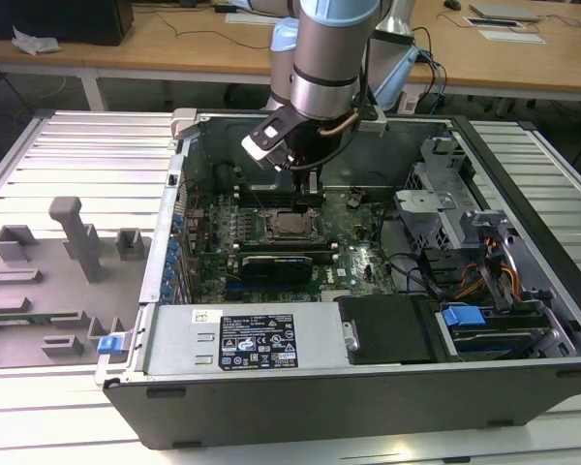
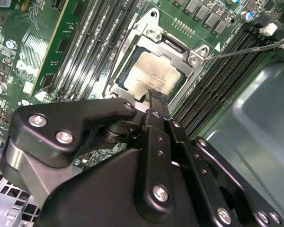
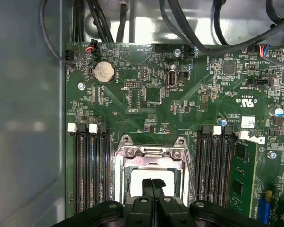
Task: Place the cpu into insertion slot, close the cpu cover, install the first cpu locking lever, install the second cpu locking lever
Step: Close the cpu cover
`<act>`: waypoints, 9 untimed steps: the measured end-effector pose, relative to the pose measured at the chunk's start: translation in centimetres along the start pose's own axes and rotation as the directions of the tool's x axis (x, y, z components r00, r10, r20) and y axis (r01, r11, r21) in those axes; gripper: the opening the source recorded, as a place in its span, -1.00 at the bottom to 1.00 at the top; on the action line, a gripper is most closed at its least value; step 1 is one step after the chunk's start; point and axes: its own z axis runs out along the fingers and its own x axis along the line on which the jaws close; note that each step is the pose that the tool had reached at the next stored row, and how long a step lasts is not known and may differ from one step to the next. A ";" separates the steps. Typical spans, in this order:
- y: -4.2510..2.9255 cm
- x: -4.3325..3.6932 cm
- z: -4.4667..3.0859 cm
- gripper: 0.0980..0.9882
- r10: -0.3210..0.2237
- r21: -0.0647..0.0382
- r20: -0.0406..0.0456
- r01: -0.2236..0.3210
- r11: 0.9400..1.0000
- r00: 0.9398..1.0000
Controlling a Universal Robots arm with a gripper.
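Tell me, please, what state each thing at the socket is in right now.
cover, closed down over the chip.
cpu, lying flat under the cover, showing through its window.
lever, swung out over the memory slots.
pincer, shut, empty, above the cpu.

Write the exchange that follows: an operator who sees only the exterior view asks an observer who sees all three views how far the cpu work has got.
Operator: Is the cpu seated?
Observer: Yes. In the second wrist view the cpu lies flat and shows through the window of the lowered cpu cover.
Operator: How are the fingers?
Observer: In the first wrist view the gripper is shut, its fingertips pressed together over the cpu's near edge.
Operator: Any lever loose?
Observer: In the second wrist view a thin locking lever juts from the socket's corner out over the memory slots.
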 end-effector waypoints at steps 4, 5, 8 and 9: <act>0.00 0.01 0.02 -0.98 -0.051 0.001 0.004 0.051 0.999 0.999; -0.01 0.00 0.01 -0.98 -0.071 0.002 0.006 0.071 0.997 0.997; -0.01 0.00 0.01 -0.98 -0.136 0.005 0.012 0.136 0.991 0.991; -0.01 0.00 0.00 -0.98 -0.155 0.005 0.013 0.155 0.988 0.988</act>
